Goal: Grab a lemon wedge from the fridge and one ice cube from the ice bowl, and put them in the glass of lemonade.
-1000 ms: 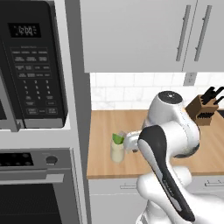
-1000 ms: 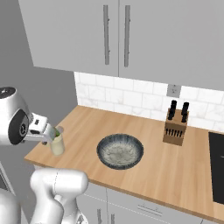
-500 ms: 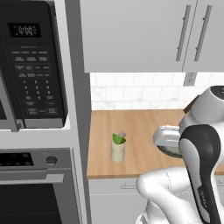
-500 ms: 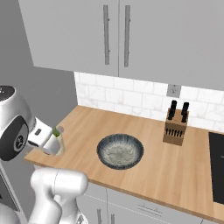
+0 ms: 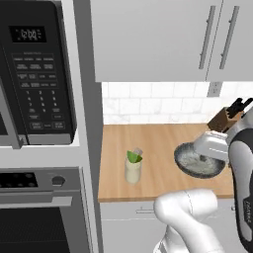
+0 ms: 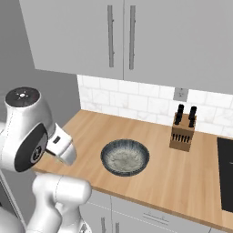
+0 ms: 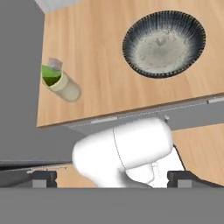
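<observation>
The glass of lemonade point(image 5: 132, 170) stands upright on the wooden counter point(image 5: 158, 143), near its front edge and close to the grey cabinet side on the left. The green lemon wedge point(image 5: 133, 157) sits in its mouth, and a small pale ice cube point(image 5: 139, 150) rests at the rim just beside the wedge — both show again from above in the hand view, where the glass point(image 7: 65, 87) lies toward the upper left with the wedge point(image 7: 50, 75) and the cube point(image 7: 54, 63) at its top. The ice bowl point(image 6: 124, 157), dark-rimmed with whitish speckled contents, sits on the counter well apart from the glass, to its right, with a few pale lumps in its middle point(image 7: 163, 43). Beyond the bowl a wooden knife block point(image 6: 181, 133) stands near the white tiled wall. A black microwave point(image 5: 34, 74) is built in above an oven point(image 5: 39, 212) at the left. The tool point(image 7: 112, 180) is raised above the counter's front edge, fingers spread wide to either side and holding nothing; the arm's white body lies between them.
</observation>
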Motion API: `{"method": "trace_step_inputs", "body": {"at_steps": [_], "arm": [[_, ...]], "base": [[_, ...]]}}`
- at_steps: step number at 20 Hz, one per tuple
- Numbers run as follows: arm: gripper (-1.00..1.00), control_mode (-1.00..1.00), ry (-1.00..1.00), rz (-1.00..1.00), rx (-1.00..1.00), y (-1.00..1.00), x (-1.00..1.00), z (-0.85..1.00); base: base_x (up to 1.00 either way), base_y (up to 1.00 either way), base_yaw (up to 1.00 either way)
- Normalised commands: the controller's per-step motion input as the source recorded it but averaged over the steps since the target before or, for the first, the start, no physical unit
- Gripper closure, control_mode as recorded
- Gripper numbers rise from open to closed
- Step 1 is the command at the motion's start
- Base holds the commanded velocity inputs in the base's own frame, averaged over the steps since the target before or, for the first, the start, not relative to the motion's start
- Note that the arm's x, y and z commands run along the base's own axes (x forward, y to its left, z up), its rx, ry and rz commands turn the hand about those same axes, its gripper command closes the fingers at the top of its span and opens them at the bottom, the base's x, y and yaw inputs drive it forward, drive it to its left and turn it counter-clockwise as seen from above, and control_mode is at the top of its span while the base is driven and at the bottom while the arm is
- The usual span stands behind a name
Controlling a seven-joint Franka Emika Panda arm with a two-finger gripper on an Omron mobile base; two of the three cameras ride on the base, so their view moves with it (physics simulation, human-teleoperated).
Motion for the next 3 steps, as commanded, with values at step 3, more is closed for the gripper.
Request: {"method": "trace_step_inputs", "body": {"at_steps": [3], "arm": [[-1.0,-1.0,0.01,0.01,0.0,0.14,0.0,0.43]], "base": [[0.0,0.0,0.0]]}}
